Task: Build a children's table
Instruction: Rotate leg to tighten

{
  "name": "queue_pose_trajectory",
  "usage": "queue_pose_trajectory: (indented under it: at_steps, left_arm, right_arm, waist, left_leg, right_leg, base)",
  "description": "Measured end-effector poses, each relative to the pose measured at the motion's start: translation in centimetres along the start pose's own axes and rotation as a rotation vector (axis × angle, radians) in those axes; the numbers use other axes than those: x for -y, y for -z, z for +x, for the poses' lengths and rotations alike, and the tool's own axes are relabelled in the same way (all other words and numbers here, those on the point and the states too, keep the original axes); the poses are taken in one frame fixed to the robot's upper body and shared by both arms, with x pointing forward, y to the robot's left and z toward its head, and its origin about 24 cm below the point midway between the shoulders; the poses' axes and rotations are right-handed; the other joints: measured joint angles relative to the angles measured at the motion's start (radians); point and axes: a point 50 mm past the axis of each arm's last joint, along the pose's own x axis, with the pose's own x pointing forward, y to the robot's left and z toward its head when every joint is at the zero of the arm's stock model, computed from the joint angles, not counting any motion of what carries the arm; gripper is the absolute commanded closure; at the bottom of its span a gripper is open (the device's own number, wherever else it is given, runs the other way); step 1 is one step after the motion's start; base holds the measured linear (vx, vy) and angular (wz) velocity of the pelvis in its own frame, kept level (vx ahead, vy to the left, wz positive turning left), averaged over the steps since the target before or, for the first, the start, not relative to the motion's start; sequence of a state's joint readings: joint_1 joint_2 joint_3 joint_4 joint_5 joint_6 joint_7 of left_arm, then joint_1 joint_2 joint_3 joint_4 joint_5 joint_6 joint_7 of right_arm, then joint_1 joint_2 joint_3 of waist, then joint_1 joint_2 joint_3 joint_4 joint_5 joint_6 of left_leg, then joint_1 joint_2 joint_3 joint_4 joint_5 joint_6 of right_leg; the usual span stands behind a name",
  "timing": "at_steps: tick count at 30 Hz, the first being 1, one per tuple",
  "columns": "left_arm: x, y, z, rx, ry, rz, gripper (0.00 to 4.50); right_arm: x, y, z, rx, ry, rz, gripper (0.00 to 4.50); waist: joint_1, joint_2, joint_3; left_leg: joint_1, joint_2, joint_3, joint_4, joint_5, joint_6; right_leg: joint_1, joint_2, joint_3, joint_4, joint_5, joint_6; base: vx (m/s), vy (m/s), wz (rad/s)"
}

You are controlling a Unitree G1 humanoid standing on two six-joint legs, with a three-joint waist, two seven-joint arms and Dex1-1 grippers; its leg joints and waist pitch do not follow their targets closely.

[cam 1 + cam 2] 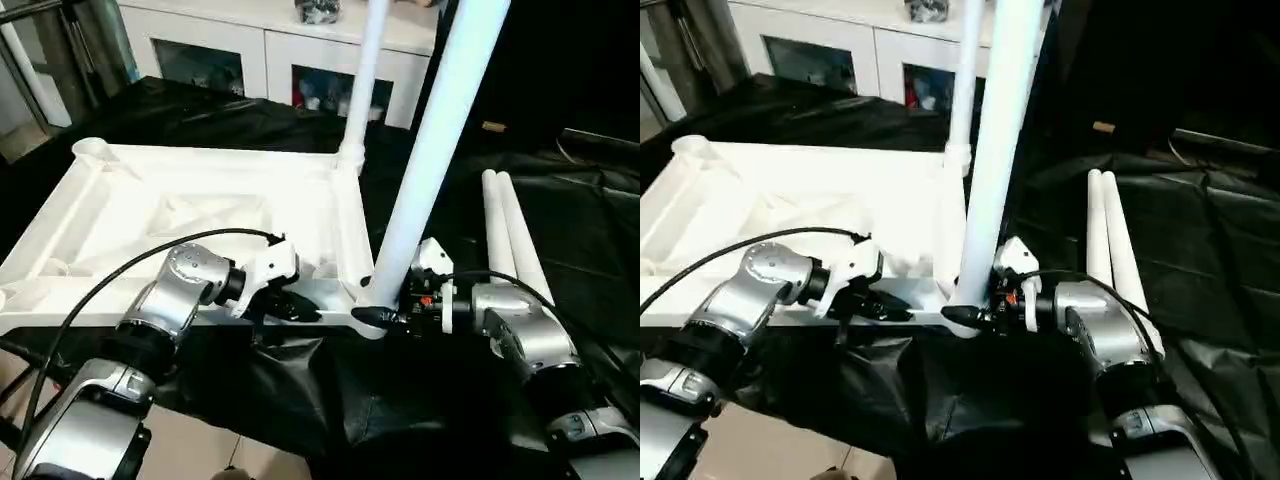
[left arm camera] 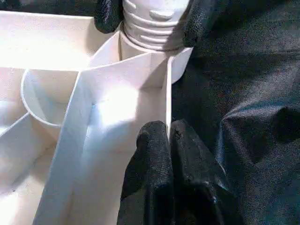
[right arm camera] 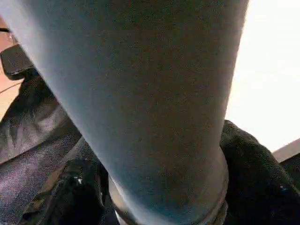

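The white tabletop [image 1: 200, 180] lies upside down on the black-draped work table, ribs up. One white leg [image 1: 365, 70] stands in its far right corner socket. A second leg [image 1: 440, 130] rises, slightly tilted, from the near right corner socket. My right gripper [image 1: 378, 318] is shut around this leg's ribbed base [image 2: 154, 23], a black finger [image 2: 107, 14] on each side. My left gripper [image 1: 300, 305] is shut on the tabletop's thin near rim [image 2: 167, 108], just left of that socket. Two more legs [image 1: 510, 235] lie side by side on the cloth to the right.
A white cabinet [image 1: 270, 50] with glass doors stands behind the work table. The black cloth [image 1: 590, 230] hangs over the near edge, with light floor [image 1: 200, 440] below. The tabletop's left corner socket [image 1: 95, 150] stands open.
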State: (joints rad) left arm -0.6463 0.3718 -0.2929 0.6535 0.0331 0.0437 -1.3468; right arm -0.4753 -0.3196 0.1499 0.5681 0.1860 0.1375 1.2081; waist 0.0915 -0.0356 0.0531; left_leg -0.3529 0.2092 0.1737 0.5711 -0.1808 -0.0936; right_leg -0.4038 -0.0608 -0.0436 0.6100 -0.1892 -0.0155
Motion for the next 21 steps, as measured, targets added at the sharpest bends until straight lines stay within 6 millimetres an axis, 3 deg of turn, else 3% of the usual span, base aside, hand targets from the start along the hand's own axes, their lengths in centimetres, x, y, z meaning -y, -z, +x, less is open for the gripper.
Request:
queue_pose_trajectory:
  at_steps: [5, 7, 11, 13, 21]
  left_arm:
    - [-0.1, 0.1, 0.2, 0.006, -0.025, -0.012, 4.50]
    - [-0.7, 0.1, 0.5, 0.013, -0.103, -0.049, 4.50]
    - [-1.8, -0.4, 1.6, 0.022, -0.247, -0.112, 4.50]
    - [-2.4, -1.0, 2.6, 0.025, -0.316, -0.148, 4.50]
    - [-2.8, -2.0, 4.3, 0.042, -0.417, -0.199, 4.50]
  right_arm:
    - [0.1, 0.1, 0.3, 0.009, 0.046, 0.015, 1.73]
    - [1.0, 0.1, 0.9, 0.035, 0.173, 0.044, 1.74]
    - [2.8, -0.5, 2.7, 0.070, 0.444, 0.101, 1.75]
    - [3.6, -0.9, 3.6, 0.097, 0.594, 0.152, 1.76]
    - [4.3, -1.5, 4.8, 0.134, 0.811, 0.202, 1.76]
  waist:
    - [-0.002, 0.000, 0.000]
    - [-0.007, 0.000, 0.000]
    - [-0.035, -0.001, 0.000]
    - [-0.038, -0.001, -0.001]
    - [-0.034, 0.006, -0.004]
  left_leg:
    - [0.002, 0.000, 0.000, 0.000, 0.000, 0.000]
    - [0.004, 0.000, -0.001, 0.002, 0.000, 0.000]
    - [0.004, -0.001, -0.003, 0.002, 0.001, -0.001]
    - [0.004, -0.001, -0.003, 0.003, 0.001, -0.001]
    - [0.003, -0.001, -0.002, 0.003, 0.000, -0.001]
  right_leg:
    - [0.001, 0.000, 0.000, 0.000, 0.000, 0.000]
    - [0.003, 0.000, 0.001, 0.001, 0.001, 0.000]
    - [0.003, 0.000, 0.002, 0.001, 0.000, 0.002]
    - [0.002, 0.000, 0.002, 0.001, 0.002, 0.001]
    - [0.002, 0.000, 0.002, 0.000, 0.004, -0.001]
  base:
    - [0.000, 0.000, 0.00]
    - [0.000, 0.000, 0.00]
    - [0.000, 0.000, 0.00]
    - [0.000, 0.000, 0.00]
    - [0.000, 0.000, 0.00]
